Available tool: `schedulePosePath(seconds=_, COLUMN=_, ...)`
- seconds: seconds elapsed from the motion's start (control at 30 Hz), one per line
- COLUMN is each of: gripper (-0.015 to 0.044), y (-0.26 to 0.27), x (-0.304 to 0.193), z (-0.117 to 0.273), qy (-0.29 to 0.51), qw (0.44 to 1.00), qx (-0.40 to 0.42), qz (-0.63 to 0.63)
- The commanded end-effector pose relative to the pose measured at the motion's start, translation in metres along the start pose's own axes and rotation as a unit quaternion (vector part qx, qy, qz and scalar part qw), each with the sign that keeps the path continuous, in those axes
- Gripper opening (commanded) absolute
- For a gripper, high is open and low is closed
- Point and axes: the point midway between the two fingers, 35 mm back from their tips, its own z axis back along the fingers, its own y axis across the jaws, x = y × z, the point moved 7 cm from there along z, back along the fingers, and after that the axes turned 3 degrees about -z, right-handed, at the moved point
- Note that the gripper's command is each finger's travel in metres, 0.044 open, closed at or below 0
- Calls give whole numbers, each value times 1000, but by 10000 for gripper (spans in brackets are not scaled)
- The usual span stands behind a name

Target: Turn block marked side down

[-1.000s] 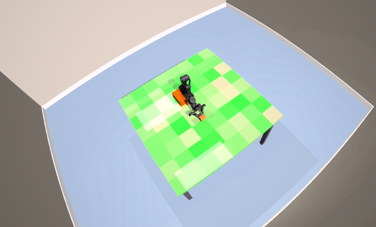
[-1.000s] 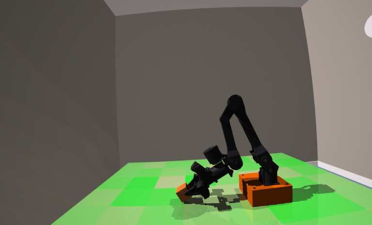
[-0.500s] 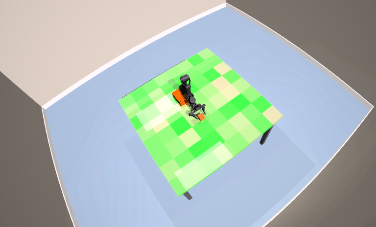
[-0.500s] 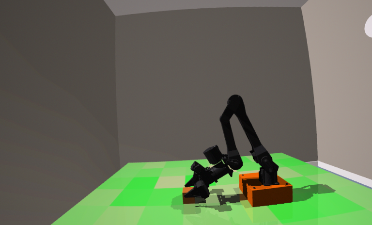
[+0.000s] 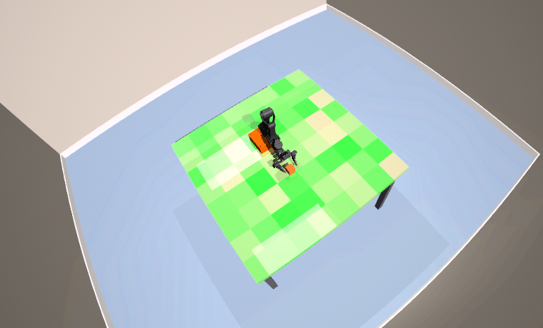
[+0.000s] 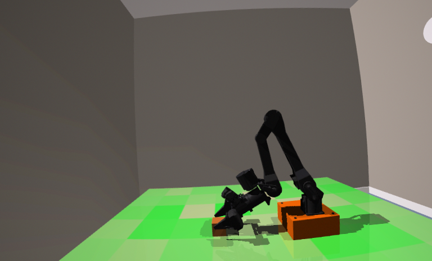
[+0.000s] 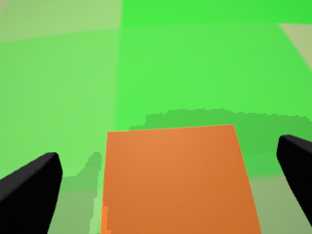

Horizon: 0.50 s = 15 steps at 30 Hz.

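Note:
The orange block [image 5: 290, 170] [image 6: 219, 233] [image 7: 177, 187] rests flat on the green checkered table [image 5: 348, 148] [image 6: 104, 242]. In the wrist view its upper face is plain orange. The dark marked side does not show in any view, so which way it faces cannot be seen. My gripper [image 5: 290, 168] [image 6: 215, 222] [image 7: 171, 155] is open and empty, slanting down at the block. Its fingers stand wide on both sides of the block, with a gap on each side in the wrist view. In the exterior view the near finger partly covers the block.
The orange base box [image 5: 257, 138] [image 6: 315, 228] of the arm stands behind the gripper, on the side away from the block. The arm's shadow [image 6: 270, 229] lies on the table between the base box and the block.

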Motion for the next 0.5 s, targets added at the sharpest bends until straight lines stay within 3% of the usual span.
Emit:
schedulePosePath(seconds=0.0, gripper=440, y=0, x=0, z=0, qy=0, qw=1000, qx=2, qz=-2)
schedulePosePath(seconds=0.33, gripper=440, y=0, x=0, z=-1, qy=3, qw=1000, qx=1, qz=-2)
schedulePosePath(seconds=0.47, gripper=440, y=-1, x=13, z=-12, qy=59, qw=998, qx=-2, qz=-3)
